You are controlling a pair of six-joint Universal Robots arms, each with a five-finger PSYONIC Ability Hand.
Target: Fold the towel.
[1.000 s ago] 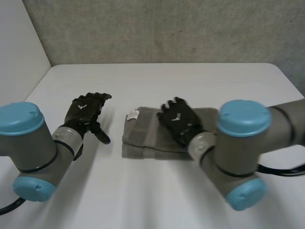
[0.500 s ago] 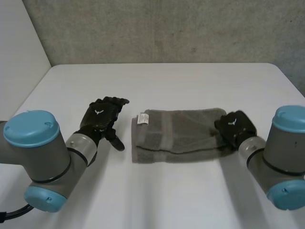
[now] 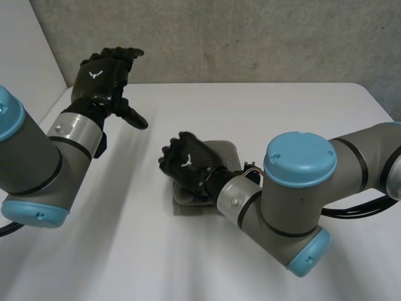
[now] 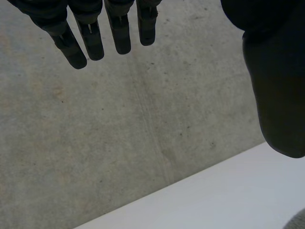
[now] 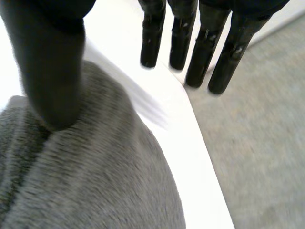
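Plenty of bare white surface (image 3: 269, 106) on every side, out to its rounded far corners. The towel (image 3: 224, 152) is a fuzzy grey terry bundle folded small near the middle. The right robot hand (image 3: 187, 166) sits over its left end, fingers straight and thumb resting on the pile. The left robot hand (image 3: 103, 72) hangs open at the far left, well apart from it.
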